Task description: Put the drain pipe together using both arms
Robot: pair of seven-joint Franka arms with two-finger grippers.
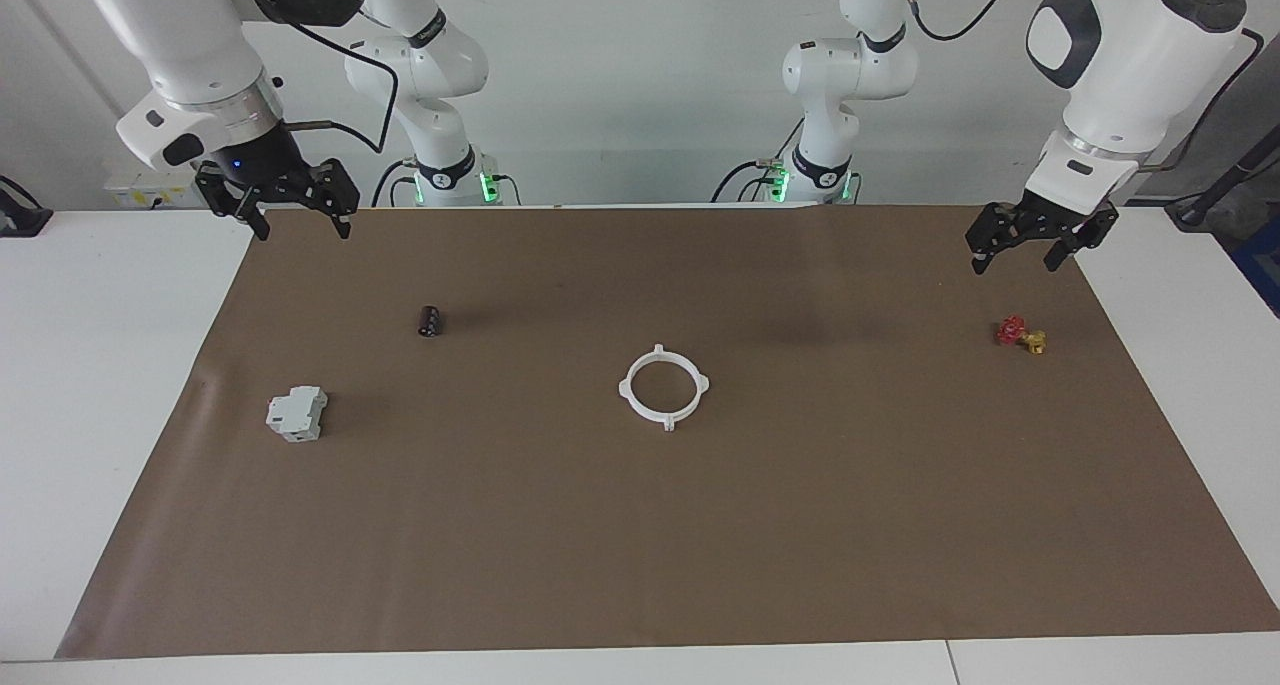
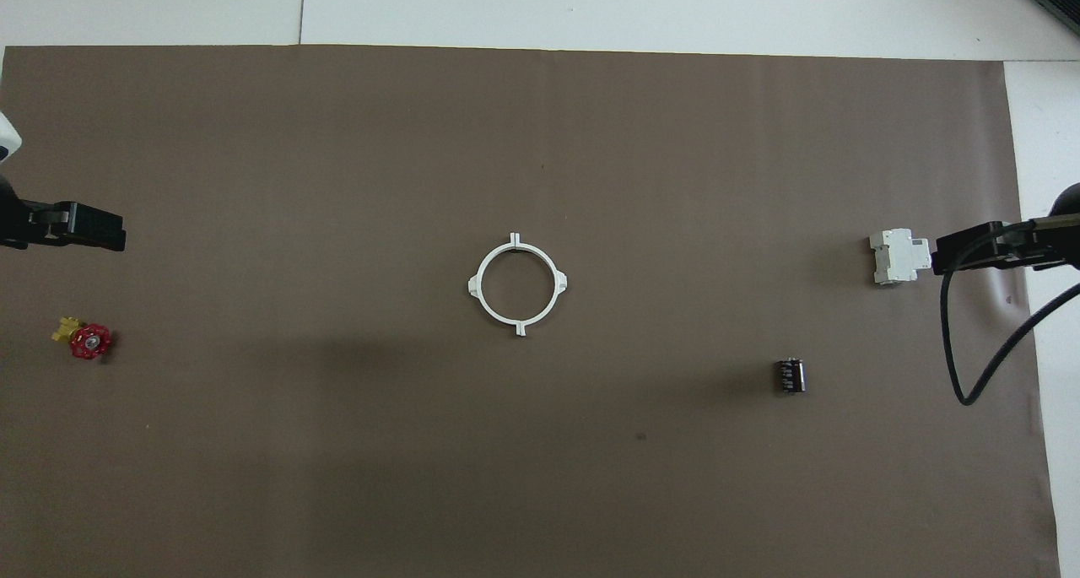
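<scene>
1. While you look from overhead, both arms are cut off: only a black part of the left gripper shows at the edge, and of the right gripper only a black piece with a cable.
2. You see the grippers whole only in the facing view. The left gripper hangs in the air over the side of the brown mat at the left arm's end, and its fingers stand open with nothing between them.
3. The right gripper hangs over the mat's edge at the right arm's end. Its fingers are spread wide and hold nothing.
4. The drain pipe lies flat in the middle of the mat as one closed white ring with four small tabs, well apart from both grippers. You cannot make out the joints between its halves.
5. From overhead, the right gripper seems to touch the grey-white block, but the facing view shows it well above the mat and apart from the block.
6. The small black cylinder lies nearer to the robots than the block.
7. A small red and yellow part lies near the left arm's end, and its shape is hard to read.
</scene>
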